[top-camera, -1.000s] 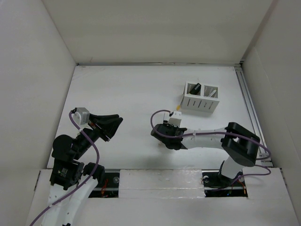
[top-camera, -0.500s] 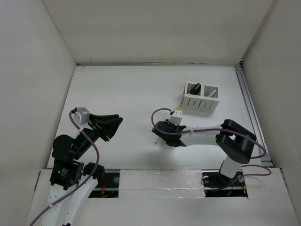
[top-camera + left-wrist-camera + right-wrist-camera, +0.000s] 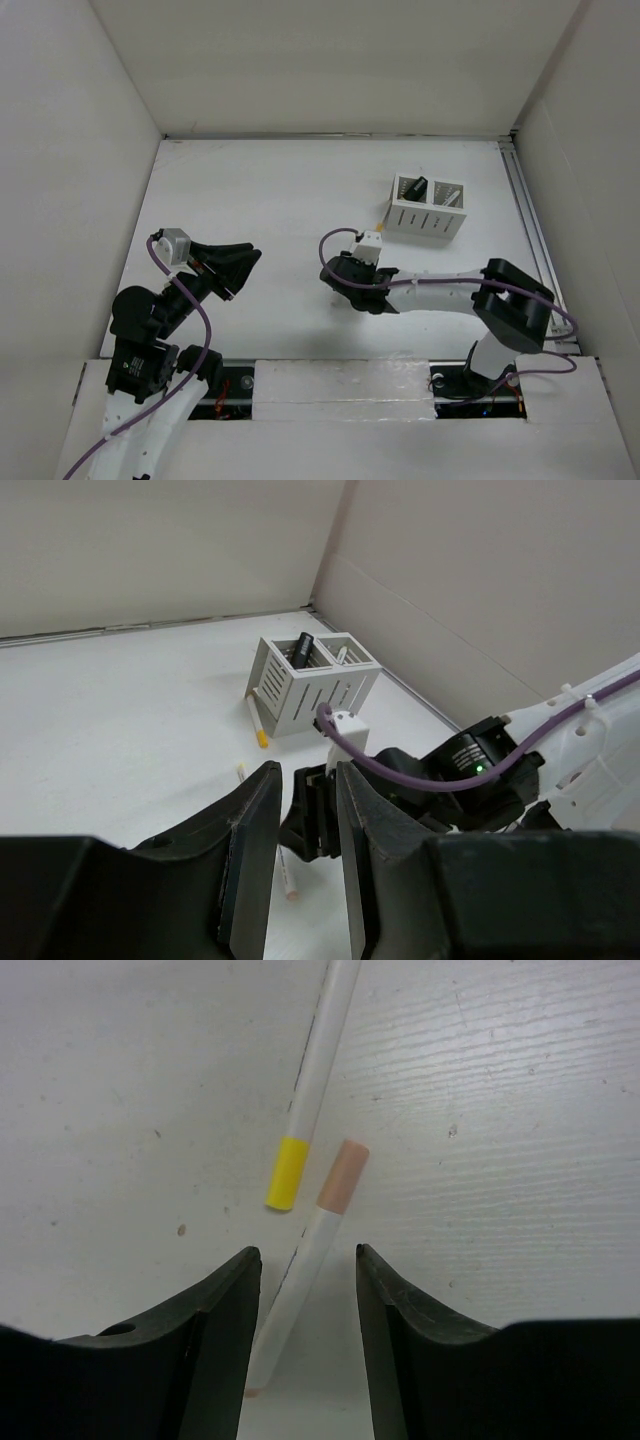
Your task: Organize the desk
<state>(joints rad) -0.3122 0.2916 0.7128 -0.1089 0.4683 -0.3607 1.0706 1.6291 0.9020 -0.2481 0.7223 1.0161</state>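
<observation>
A white pen with a peach cap point(image 3: 320, 1222) lies on the white desk point(image 3: 250, 190). It sits between the fingers of my right gripper point(image 3: 306, 1251), which points down at the desk and is open; neither finger presses the pen. Beside it lies a white pen with a yellow cap point(image 3: 315, 1060), its cap end next to the peach cap. In the top view the right gripper point(image 3: 350, 283) hides the peach pen. My left gripper point(image 3: 235, 265) hovers at the left, open a narrow gap, with nothing in it. In the left wrist view its fingertips point(image 3: 345, 780) frame the right gripper point(image 3: 315, 815).
A small white slotted pen holder point(image 3: 428, 207) stands behind the right gripper, with a black item point(image 3: 415, 187) in its left compartment. A metal rail point(image 3: 530, 230) runs along the desk's right edge. Tall white wall panels close in three sides.
The right gripper shifted slightly over the pens and its jaws now stand wider around the peach-capped pen. The left arm has not moved.
</observation>
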